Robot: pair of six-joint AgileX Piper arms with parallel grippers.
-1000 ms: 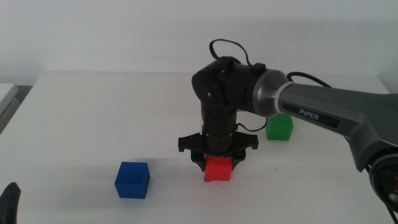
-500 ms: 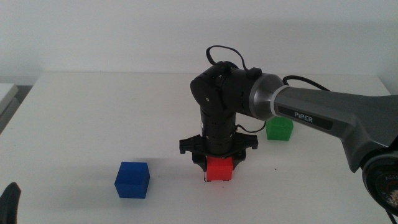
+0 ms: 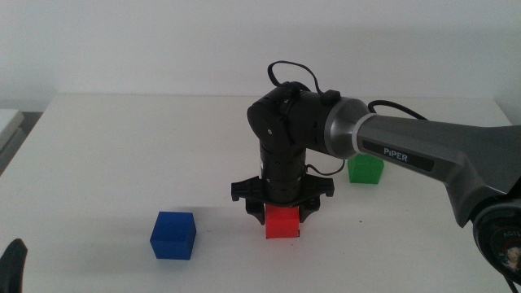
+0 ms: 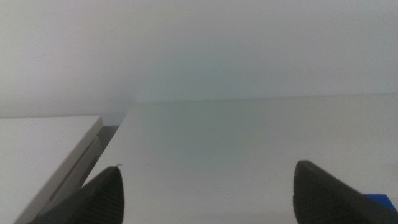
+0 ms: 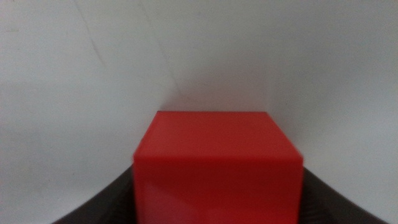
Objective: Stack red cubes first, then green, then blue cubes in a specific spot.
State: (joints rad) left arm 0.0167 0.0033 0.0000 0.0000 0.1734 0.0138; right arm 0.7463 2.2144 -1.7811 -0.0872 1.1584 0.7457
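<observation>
My right gripper [image 3: 283,216] points straight down at the table's middle, shut on the red cube [image 3: 283,223], which is at or just above the table top. In the right wrist view the red cube [image 5: 217,162] fills the space between the dark jaws. The blue cube [image 3: 172,235] sits on the table to the left of it, the green cube [image 3: 365,169] behind and to the right. The marked square barely shows at the red cube's foot. My left gripper [image 4: 205,193] waits open and empty at the front left corner [image 3: 10,264]; a blue cube corner [image 4: 380,200] shows beside its jaw.
The white table [image 3: 122,155] reaches back to a white wall. A second white surface [image 3: 8,122] adjoins the table's left edge, with a gap between them. The right arm's grey link [image 3: 423,150] spans the table's right half, above the green cube.
The right gripper with the red cube has shifted slightly left and a little lower. The blue and green cubes and the left arm have not moved.
</observation>
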